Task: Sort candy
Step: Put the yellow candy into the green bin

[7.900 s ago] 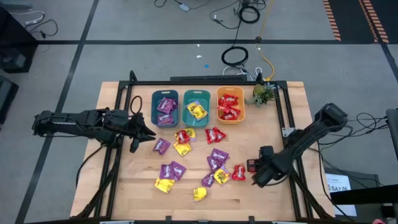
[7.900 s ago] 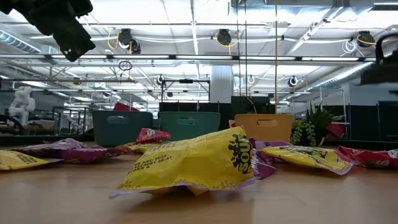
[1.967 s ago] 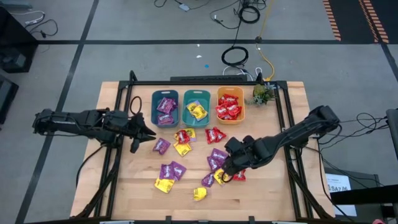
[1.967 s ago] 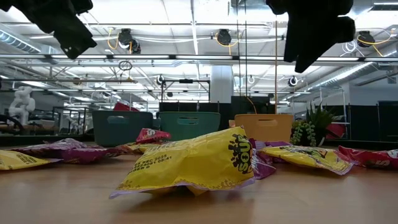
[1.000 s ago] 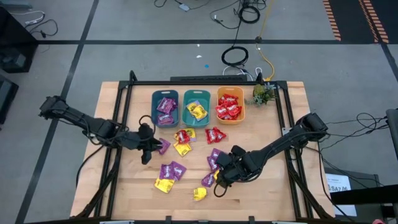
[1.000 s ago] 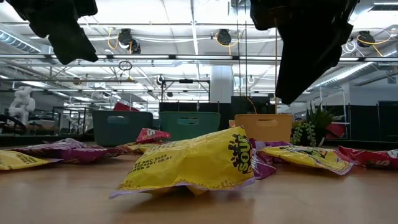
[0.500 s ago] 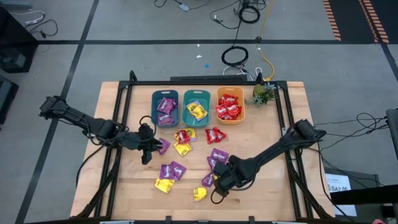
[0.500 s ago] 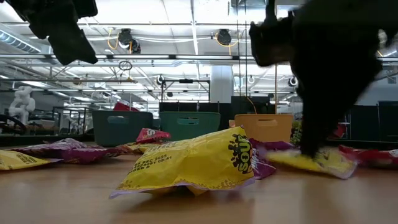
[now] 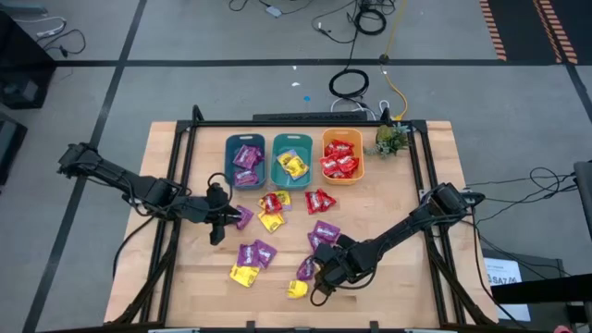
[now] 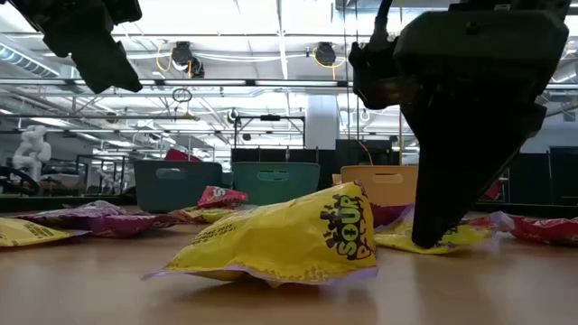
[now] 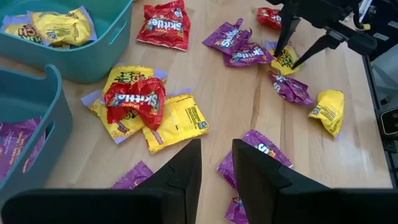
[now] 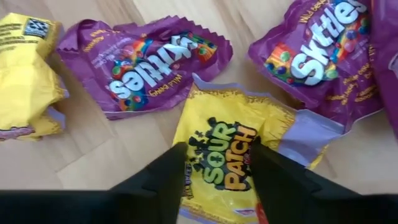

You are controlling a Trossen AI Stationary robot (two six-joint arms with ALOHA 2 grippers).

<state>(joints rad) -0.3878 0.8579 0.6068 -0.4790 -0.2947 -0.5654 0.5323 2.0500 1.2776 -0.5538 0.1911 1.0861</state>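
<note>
Purple, yellow and red candy packets lie scattered on the wooden table (image 9: 398,203). Others sit in two teal bins (image 9: 245,159) (image 9: 292,159) and an orange bin (image 9: 342,155). My right gripper (image 9: 324,275) (image 12: 217,149) is open and low over a yellow Sour Patch packet (image 12: 227,165) near the table's near edge, between purple packets (image 12: 149,78) (image 12: 317,59). My left gripper (image 9: 225,222) (image 11: 216,163) is open and hovers above the table beside a purple packet (image 9: 242,217). My right gripper comes down slanting from above and the right onto the yellow Sour Patch packet, its open fingertips (image 12: 181,154) on either side of the printed middle (image 12: 217,134). One fingertip (image 10: 432,236) meets the packet's top. The packet lies flat on the table.
A small green plant (image 9: 388,139) stands right of the orange bin. A crumpled yellow packet (image 9: 296,289) (image 10: 280,239) lies near the near edge, close to my right gripper. Red and yellow packets (image 11: 140,106) lie piled ahead of my left gripper. Bare wood lies on the table's right side.
My right gripper has moved toward the table's left and near edge and down, from above the candy onto the yellow Sour Patch packet. The yellow packet nearest the low camera has shifted a little.
</note>
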